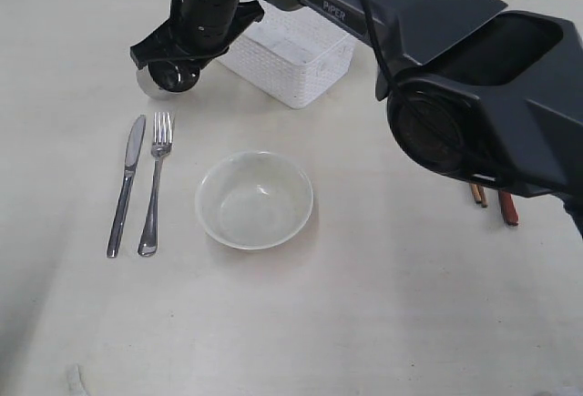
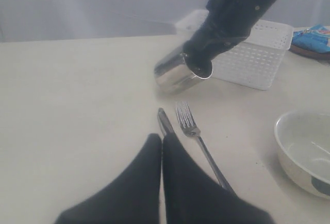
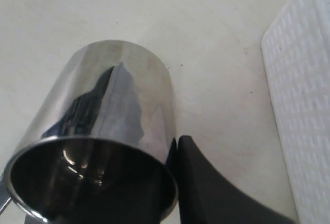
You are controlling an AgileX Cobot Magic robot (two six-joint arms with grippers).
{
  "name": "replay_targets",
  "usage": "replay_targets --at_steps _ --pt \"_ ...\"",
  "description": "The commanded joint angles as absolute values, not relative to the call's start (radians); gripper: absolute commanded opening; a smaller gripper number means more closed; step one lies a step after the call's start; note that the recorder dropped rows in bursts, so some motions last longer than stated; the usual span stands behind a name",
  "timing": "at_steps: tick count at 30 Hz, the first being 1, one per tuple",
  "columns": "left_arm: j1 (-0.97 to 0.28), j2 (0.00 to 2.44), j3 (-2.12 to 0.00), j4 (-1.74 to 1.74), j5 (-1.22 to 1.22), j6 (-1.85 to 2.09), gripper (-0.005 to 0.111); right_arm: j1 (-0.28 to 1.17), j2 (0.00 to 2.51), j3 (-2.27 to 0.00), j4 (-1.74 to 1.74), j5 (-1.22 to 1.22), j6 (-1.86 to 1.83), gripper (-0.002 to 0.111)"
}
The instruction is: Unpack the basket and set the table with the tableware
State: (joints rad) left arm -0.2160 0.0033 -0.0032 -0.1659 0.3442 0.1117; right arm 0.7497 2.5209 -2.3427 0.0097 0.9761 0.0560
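Black left fingers [image 2: 139,188] are sitting closest to the camera in the left wrist view. They are pressing together with nothing between them. They are waiting well above the desk [image 2: 77,105].

Farther off, the right fingers [image 3: 206,188] are squeezing the shiny steel cup [image 1: 162,79]. One finger is pushing on the outside of the cup wall by the rim. The other is probably inside the cup, but it is hard to see. The cup is tipping over a bit, low above the desk, at 12 o'clock from the fork [image 1: 155,196] and 11 o'clock from the bowl [image 1: 255,200]. I cannot tell if it is touching the desk.

The white basket [image 1: 291,59] is sitting at 12 o'clock from the bowl, near the cup. The knife and fork are lying side by side at 9 o'clock from the bowl. The chopsticks [image 1: 477,196] and the spoon [image 1: 508,209] are peeking out at 3 o'clock, under the big right arm [image 1: 474,105].

I am guessing the cup is light and hard, not squishy, and a bump is not going to break it. It is looking smooth and slippery, so a thin pinch may be letting it swing or slide. The wall near the rim, one finger in and one out, seems the best place to hold. It likely needs turning straight up before letting go, or it may roll.
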Motion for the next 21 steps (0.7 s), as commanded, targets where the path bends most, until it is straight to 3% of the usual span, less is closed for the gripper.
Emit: replay_targets --at_steps 1,21 --pt "-0.222 0.000 0.000 -0.166 0.342 0.111 0.000 0.749 2.516 -2.348 0.000 0.966 0.066 0.009" --pt "-0.222 0.000 0.000 -0.166 0.342 0.111 0.000 0.749 2.525 -2.333 0.000 0.857 0.073 0.009"
